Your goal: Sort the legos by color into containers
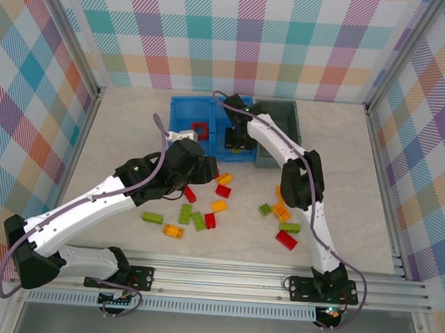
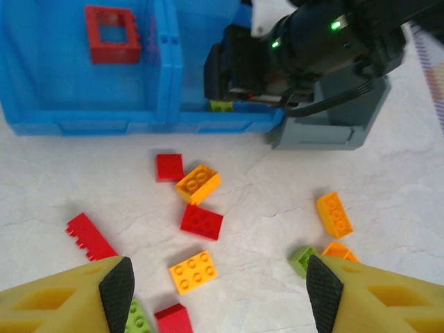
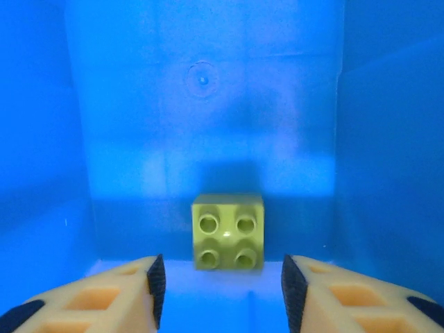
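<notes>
My right gripper (image 3: 220, 288) is open inside the right compartment of the blue bin (image 1: 186, 113). A lime green brick (image 3: 228, 231) sits just beyond its fingers, touching neither. A hollow red frame (image 2: 112, 33) lies in the bin's left compartment. My left gripper (image 2: 220, 295) hangs open over the loose legos, with nothing between its fingers. Below it lie a yellow brick (image 2: 194, 272), a red brick (image 2: 202, 222) and an orange brick (image 2: 198, 183). The dark grey bin (image 1: 284, 117) stands right of the blue one.
More bricks lie scattered on the table in front of the bins: a green one (image 1: 152, 217), an orange one (image 1: 173, 230), a red one (image 1: 286, 239). Metal posts and checked walls enclose the table. The right arm (image 1: 275, 140) reaches across the grey bin's front.
</notes>
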`<action>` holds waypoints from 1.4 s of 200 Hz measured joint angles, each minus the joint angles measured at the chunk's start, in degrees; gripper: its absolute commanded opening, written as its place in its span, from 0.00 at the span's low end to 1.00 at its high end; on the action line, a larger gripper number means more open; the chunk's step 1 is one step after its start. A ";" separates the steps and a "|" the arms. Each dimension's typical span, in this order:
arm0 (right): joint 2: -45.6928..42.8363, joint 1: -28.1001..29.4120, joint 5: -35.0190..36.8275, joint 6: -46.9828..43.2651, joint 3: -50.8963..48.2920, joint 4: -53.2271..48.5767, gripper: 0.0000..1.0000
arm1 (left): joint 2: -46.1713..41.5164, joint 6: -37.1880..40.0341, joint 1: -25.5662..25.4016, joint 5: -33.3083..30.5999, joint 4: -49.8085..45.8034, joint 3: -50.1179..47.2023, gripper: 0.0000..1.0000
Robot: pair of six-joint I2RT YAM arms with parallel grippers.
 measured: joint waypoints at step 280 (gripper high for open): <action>-76.61 35.39 5.29 0.00 -82.86 45.09 0.63 | 27.26 -11.26 15.21 11.69 10.51 -13.35 0.21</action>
